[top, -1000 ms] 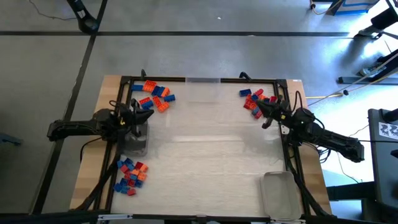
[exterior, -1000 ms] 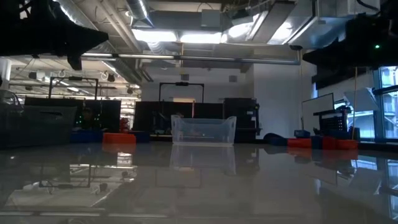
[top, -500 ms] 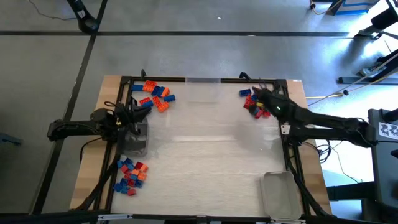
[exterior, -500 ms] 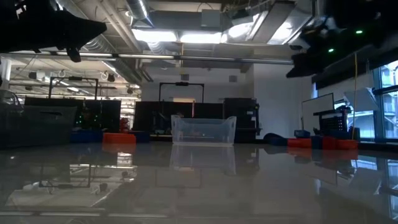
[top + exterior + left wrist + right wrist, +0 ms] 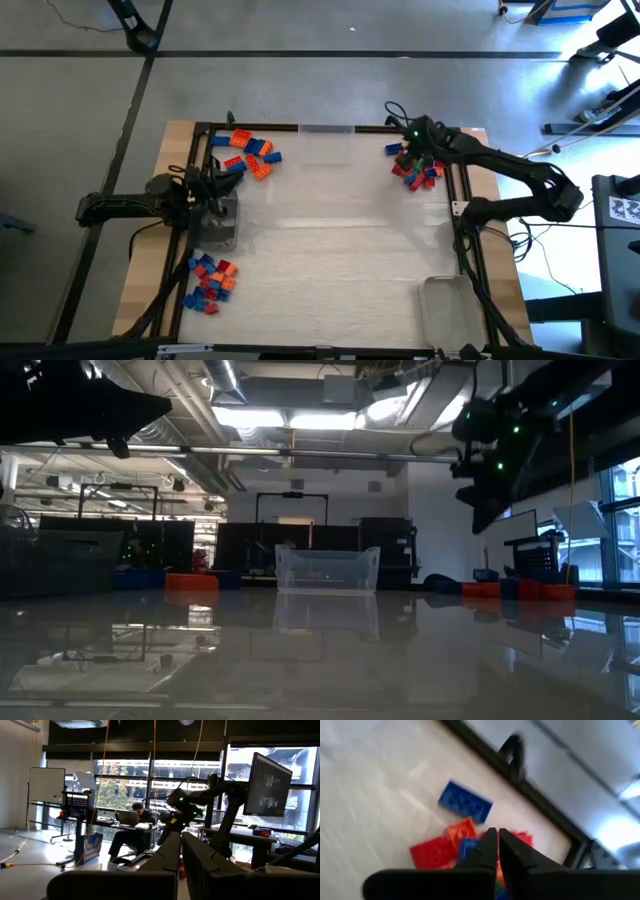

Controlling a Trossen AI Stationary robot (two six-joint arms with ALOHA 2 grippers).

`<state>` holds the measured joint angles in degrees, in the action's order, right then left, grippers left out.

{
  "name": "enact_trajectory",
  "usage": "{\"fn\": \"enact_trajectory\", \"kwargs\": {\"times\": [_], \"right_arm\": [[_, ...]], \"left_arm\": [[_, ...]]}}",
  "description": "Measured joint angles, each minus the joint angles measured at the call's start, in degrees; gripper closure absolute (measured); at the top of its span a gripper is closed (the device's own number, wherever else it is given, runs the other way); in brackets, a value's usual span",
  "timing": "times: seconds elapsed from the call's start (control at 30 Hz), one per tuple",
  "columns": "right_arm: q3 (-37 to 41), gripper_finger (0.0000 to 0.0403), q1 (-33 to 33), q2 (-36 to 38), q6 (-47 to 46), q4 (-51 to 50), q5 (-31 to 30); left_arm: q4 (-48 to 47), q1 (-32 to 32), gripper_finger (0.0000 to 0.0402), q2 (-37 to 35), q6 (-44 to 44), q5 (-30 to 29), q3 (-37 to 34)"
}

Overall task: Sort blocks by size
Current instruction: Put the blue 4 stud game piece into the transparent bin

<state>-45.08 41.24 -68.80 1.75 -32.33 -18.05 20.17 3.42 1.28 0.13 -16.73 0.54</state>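
Three piles: blocks [image 5: 211, 282] are sitting lower left of the high view, more blocks at upper left [image 5: 250, 153] and upper right [image 5: 416, 170].
Trays: clear tray [image 5: 447, 311] is lying at lower right; another clear tray [image 5: 216, 222] is sitting beside the lower-left pile; a third clear tray [image 5: 327, 569] is standing mid-frame in the low view, at the table's far edge.
Left gripper [image 5: 222, 186]: hovering at left over the second tray's upper end, fingers [image 5: 167, 855] pressing together, holding nothing.
Right gripper [image 5: 408, 158]: hanging over the upper-right pile, fingers [image 5: 487, 845] nearly touching, gripping nothing; red, orange and blue blocks [image 5: 465, 802] are lying just under the tips.
Background: person sitting at a desk [image 5: 131, 827], mid-frame in the left wrist view.
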Motion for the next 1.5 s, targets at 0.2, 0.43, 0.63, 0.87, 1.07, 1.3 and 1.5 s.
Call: {"fn": "enact_trajectory", "kwargs": {"times": [0.2, 0.43, 0.63, 0.87, 1.07, 1.3, 1.5], "right_arm": [[0.0, 0.0292, 3.8, -4.5, 3.3, -0.8, 4.9], [0.0, 0.0174, 7.6, -8.3, 3.1, -0.7, 10.9], [0.0, 0.0130, 10.3, -10.2, 2.3, -0.6, 14.4], [0.0, 0.0128, 10.6, -13.0, 1.5, 0.3, 15.1], [0.0, 0.0164, 10.6, -14.1, 1.5, 0.5, 15.2], [0.0, 0.0249, 10.6, -14.0, 2.3, 1.1, 15.2], [0.0, 0.0268, 10.6, -14.0, 4.7, 2.6, 14.0]], "left_arm": [[0.0, 0.0, 0.0396, 0.0, -1.2, 0.0, 0.0], [0.2, 0.2, 0.0396, 0.0, 0.5, 0.0, 0.0], [-1.0, 0.8, 0.0400, 0.0, 1.2, 0.0, 0.0], [-0.8, 1.0, 0.0401, 2.8, 1.4, -0.4, 0.0], [0.2, 2.6, 0.0401, 8.8, 0.1, -0.6, 1.4], [0.4, 3.0, 0.0400, 17.4, -0.6, -0.5, 6.3], [-0.1, 3.0, 0.0400, 23.9, -0.6, -0.4, 9.0]]}}
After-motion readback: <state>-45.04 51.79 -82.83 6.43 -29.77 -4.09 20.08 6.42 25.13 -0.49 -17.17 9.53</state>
